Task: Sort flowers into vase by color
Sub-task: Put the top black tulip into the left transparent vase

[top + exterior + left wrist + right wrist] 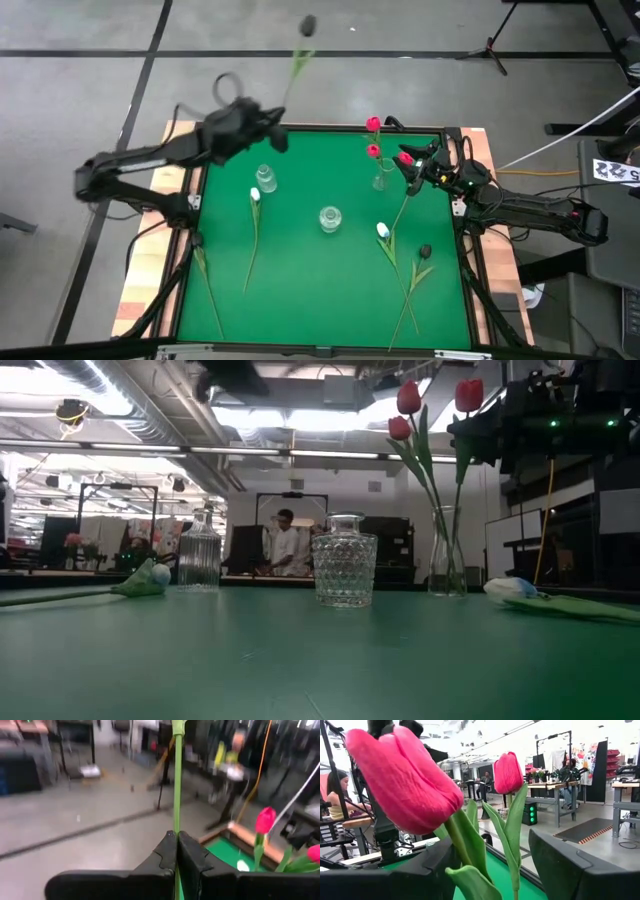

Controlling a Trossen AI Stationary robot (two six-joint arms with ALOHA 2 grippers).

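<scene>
My left gripper (279,131) (177,840) is raised over the table's far left part, shut on a tulip with a dark head (308,24). Three clear vases stand on the green mat: left (264,178), middle (330,217) and right (383,178). The right vase (445,555) holds three red tulips (408,398). My right gripper (413,160) (490,865) stands open beside that vase, its fingers on either side of one red tulip (405,780); I cannot tell whether they touch it. Other tulips lie flat on the mat. My left gripper pinches the tulip's thin green stem (177,827) between its two fingertips, which lie across it. The stem runs on past the fingers on both sides. The flower is lifted clear of the table, its dark head at the long free end (306,28).
A white tulip (255,196) lies near the left vase and a green stem (205,280) at the near left. A white tulip (383,231), a dark one (425,250) and crossed stems (410,290) lie at the near right. People sit beyond the table (287,540).
</scene>
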